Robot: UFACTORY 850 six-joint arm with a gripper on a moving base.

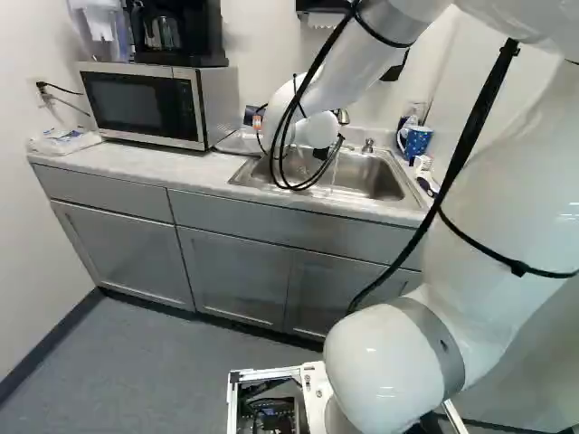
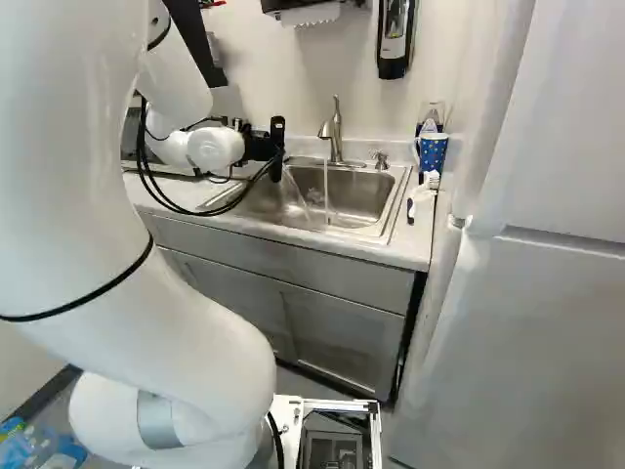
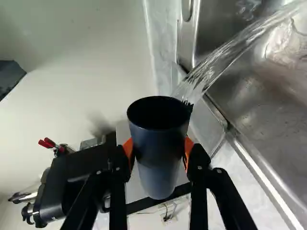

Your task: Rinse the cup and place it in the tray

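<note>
Base views are bright, fairly even; light source unseen. Glossy highlights on the near white arm. Patchy reflections in the far sink. Wrist view looks dimmer: soft shadow on wall, cup interior near-black, water streaky.

No legible text, brand, number or sign. Too small or blurred to read: label on the wall dispenser, sticker on the front of the microwave, print on the packet at the bench's left end.
</note>
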